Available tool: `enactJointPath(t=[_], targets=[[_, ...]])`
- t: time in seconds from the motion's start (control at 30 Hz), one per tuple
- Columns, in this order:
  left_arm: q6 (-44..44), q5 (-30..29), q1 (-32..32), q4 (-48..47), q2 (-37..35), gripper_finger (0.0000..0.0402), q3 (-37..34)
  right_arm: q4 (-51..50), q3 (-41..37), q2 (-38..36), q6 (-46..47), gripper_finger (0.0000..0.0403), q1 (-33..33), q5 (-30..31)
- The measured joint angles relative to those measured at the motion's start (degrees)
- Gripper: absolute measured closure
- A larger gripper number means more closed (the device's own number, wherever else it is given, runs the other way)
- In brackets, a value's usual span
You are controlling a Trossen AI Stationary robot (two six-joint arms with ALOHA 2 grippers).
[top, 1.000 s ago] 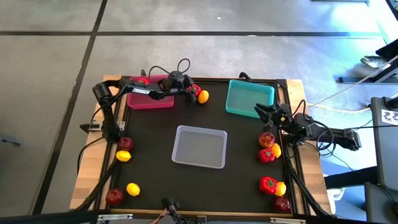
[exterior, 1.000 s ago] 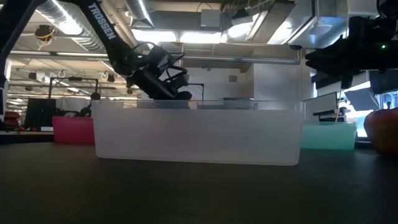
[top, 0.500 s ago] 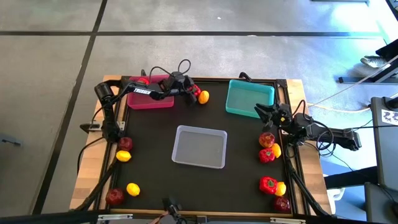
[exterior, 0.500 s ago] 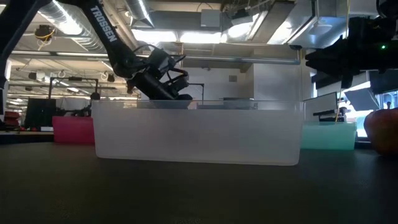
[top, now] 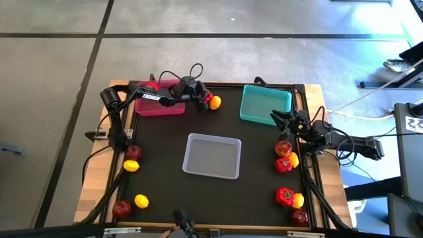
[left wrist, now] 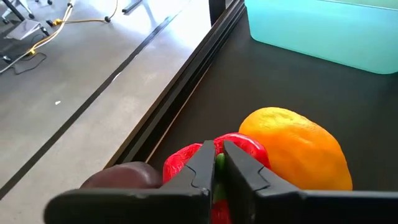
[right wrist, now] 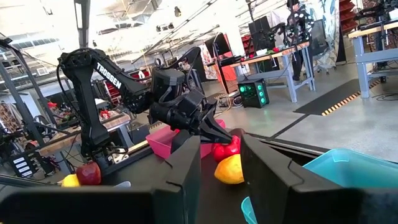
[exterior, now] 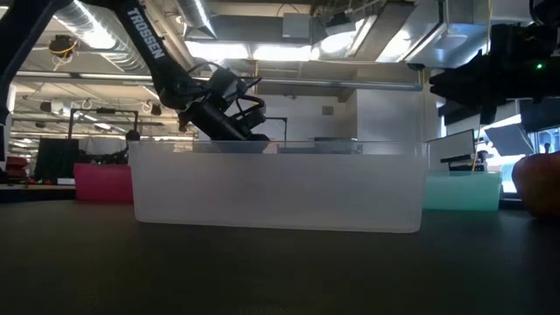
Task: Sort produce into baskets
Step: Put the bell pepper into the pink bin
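Observation:
A red pepper (left wrist: 244, 145) with a green stem lies on the black mat by the far edge, next to a yellow lemon (left wrist: 293, 149) and a dark red apple (left wrist: 121, 177). My left gripper (left wrist: 218, 163) (top: 203, 98) is shut on the pepper, just right of the pink basket (top: 160, 107). The teal basket (top: 266, 106) stands at the far right and the grey-white basket (top: 212, 156) in the middle. My right gripper (right wrist: 221, 167) (top: 280, 119) waits open at the table's right side, touching nothing. My left gripper pinches the pepper's green stem (left wrist: 219, 160) between its two fingertips. The fingers slant down from the table's left. The pepper's red body (left wrist: 249, 144) shows just beyond the fingertips, low by the mat and touching the lemon; whether it rests on the mat is hidden.
An apple (top: 133, 152), lemons (top: 131, 166) (top: 141, 200) and another apple (top: 121, 209) lie along the left edge. Peppers (top: 283, 148) (top: 285, 196), a lemon (top: 298, 199) and an apple (top: 299, 216) lie along the right. The mat's raised far rim (left wrist: 186, 93) runs beside the pepper.
My left gripper has stayed in place by the pink basket and has shut on the red pepper. The pepper and the lemon beside it lie where they were.

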Motion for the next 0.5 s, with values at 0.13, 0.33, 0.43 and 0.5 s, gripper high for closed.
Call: enactJointPath(t=[0.13, 0.33, 0.43, 0.5], targets=[[-0.3, 0.0, 0.0, 0.0, 0.0, 0.0392, 0.0, 0.0, 0.0, 0.0, 0.0, 0.0288, 0.0, 0.0], [-0.7, -0.2, -0.4, -0.6, -1.3, 0.0383, -0.2, 0.0, 0.0, 0.0, 0.0, 0.0288, 0.0, 0.0], [-2.3, -0.5, -1.1, -0.9, -4.1, 0.0382, -0.2, 0.0, 0.0, 0.0, 0.0, 0.0288, 0.0, 0.0], [-3.0, -0.9, -1.6, -1.7, -6.5, 0.0382, -0.2, 0.0, 0.0, 0.0, 0.0, 0.0288, 0.0, 0.0]])
